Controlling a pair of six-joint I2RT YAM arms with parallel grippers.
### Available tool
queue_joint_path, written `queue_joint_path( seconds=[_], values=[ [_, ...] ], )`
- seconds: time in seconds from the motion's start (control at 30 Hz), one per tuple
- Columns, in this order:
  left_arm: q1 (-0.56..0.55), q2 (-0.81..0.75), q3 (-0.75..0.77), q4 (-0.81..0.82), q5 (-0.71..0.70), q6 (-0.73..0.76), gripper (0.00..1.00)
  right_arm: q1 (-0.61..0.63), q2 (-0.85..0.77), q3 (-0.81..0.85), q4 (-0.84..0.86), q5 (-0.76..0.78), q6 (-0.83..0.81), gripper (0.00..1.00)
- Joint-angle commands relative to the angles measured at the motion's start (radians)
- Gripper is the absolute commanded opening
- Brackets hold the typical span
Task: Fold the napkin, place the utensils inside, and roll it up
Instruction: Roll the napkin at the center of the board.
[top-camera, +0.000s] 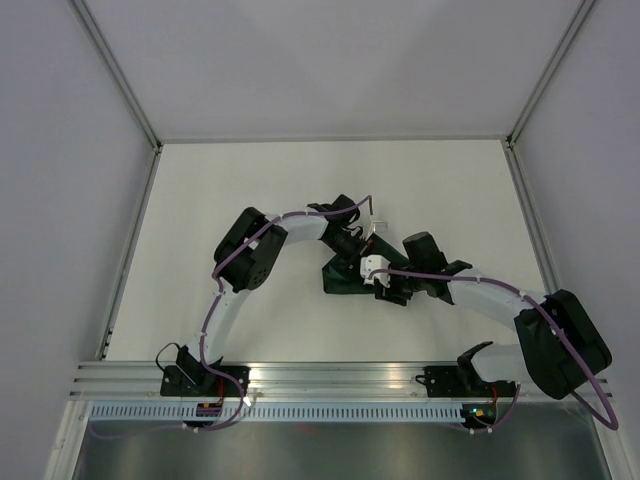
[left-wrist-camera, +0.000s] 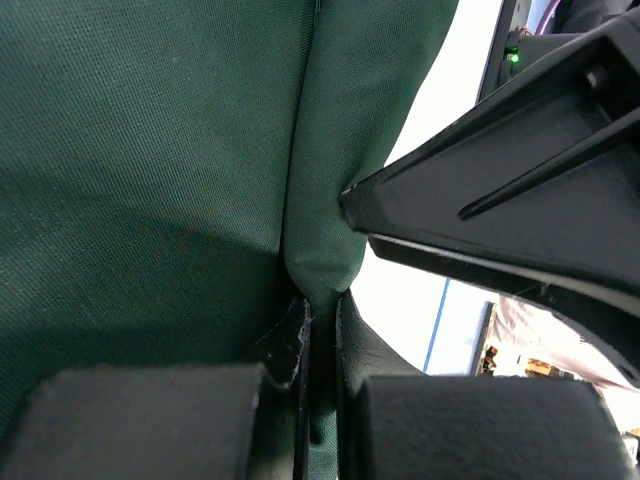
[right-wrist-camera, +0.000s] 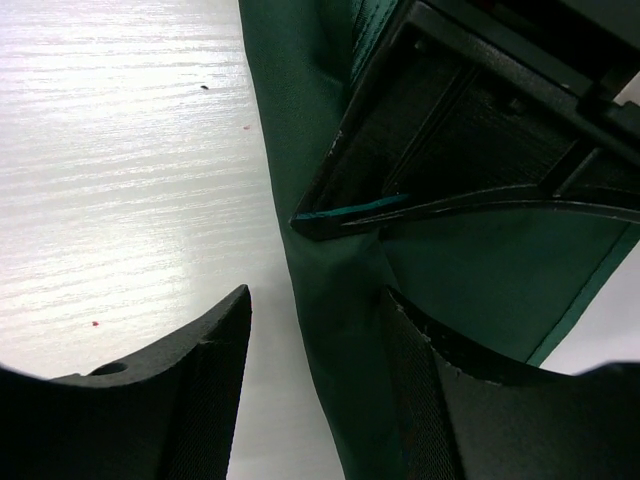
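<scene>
Near the middle of the flat white table (top-camera: 230, 200), a dark green cloth napkin (top-camera: 338, 280) lies mostly flat with a pinched fold, with both white-and-black robot arms (top-camera: 250, 260) bent inward over it. From above, much of the cloth is hidden beneath the two arms, and mainly its dark lower-left part shows against the tabletop.

The left gripper (left-wrist-camera: 320, 330) is clamped tight on the napkin. In the left wrist view its two black padded fingers (left-wrist-camera: 150, 420) stand almost together, with a ridge of green fabric pinched in the narrow slit between them. The ridge runs upward from the pinch as a long vertical fold, and broad woven cloth fills the left side of that view. Just to the right of the fold, a black angular finger of the other arm points at the cloth, its tip touching or nearly touching the ridge.

The right gripper (right-wrist-camera: 318, 300) stands wide. In the right wrist view its two curved black fingers (right-wrist-camera: 190, 390) are well apart, and a narrow band of the folded napkin runs down between them. The cloth lies against the finger on the right of that view, while bare white tabletop shows between the cloth and the other finger, so nothing is gripped. Directly above, the left gripper's ribbed black finger meets the same fold, with a thin teal edge showing at its tip. Whether the cloth is lifted off the surface cannot be told.
</scene>
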Motion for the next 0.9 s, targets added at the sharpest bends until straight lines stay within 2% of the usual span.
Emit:
queue_joint_path(
  seconds=[0.0,0.5,0.8,0.87],
  values=[
    [0.009,0.088,-0.023,-0.078,-0.242,-0.021,0.07,0.021,0.021,-0.018,0.065,0.021,-0.013,0.60],
    [0.018,0.097,-0.026,-0.084,-0.220,-0.027,0.09,0.082,0.042,-0.044,0.149,0.079,-0.004,0.63],
    [0.024,0.100,-0.023,-0.089,-0.165,-0.032,0.15,0.085,0.085,-0.060,0.159,0.105,-0.008,0.54],
    [0.027,0.099,-0.023,-0.089,-0.162,-0.035,0.19,0.085,0.085,-0.058,0.151,0.108,-0.011,0.48]
  ],
)
